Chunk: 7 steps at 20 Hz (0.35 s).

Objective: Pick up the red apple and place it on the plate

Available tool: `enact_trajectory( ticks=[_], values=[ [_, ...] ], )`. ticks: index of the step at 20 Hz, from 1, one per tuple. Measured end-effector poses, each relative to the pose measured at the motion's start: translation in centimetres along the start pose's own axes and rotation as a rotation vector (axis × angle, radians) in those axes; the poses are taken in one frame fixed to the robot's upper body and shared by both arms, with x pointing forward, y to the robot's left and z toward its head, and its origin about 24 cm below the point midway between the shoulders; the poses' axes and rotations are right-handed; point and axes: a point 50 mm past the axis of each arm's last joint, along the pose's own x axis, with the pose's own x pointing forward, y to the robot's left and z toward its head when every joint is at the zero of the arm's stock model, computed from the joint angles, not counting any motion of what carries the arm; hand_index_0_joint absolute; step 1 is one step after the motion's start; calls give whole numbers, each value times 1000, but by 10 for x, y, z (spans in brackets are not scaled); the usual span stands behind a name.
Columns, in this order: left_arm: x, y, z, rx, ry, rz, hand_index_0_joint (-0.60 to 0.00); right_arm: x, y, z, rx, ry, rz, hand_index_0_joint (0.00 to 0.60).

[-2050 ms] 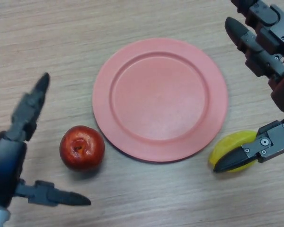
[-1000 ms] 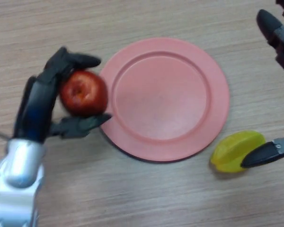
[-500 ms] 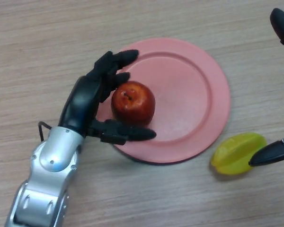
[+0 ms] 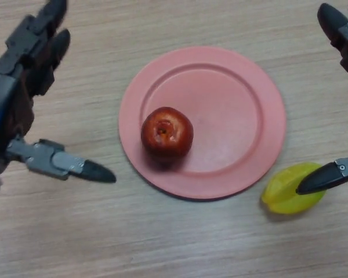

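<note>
Your red apple (image 4: 167, 132) sits upright on the plate (image 4: 243, 81), left of centre; task looks done. Left hand (image 4: 17, 110) hangs off to the side w/ fingers spread, holding nothing; right hand (image 4: 336, 29) is likewise empty, its fingertip over a yellow fruit (image 4: 287, 191) on the surface (image 4: 162, 243).

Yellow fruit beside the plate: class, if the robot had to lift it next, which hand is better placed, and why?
The right hand. Its thumb tip already overlaps the yellow fruit, right of the plate. The left hand is open across the table, beyond the red apple.
</note>
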Motion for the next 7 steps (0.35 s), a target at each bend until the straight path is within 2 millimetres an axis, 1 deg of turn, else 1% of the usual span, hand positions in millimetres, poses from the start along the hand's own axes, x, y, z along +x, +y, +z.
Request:
enact_trajectory(
  ticks=[1,2,3,4,6,7],
  values=[
    [-5,2,6,-24,-28,4,0,1,1,-1,2,-3,5,0],
    [-12,2,17,-49,-81,2,0,1,1,-2,3,-1,5,0],
    [-18,2,21,-48,-102,9,0,1,2,-3,5,1,9,0],
    [-23,-1,18,-62,-101,19,0,2,5,-5,9,-1,22,0],
    [-26,-9,5,-74,-38,52,0,1,10,-10,32,-7,48,0],
    [-26,-9,5,-81,-40,62,0,2,11,-12,26,1,55,0]
  ],
)
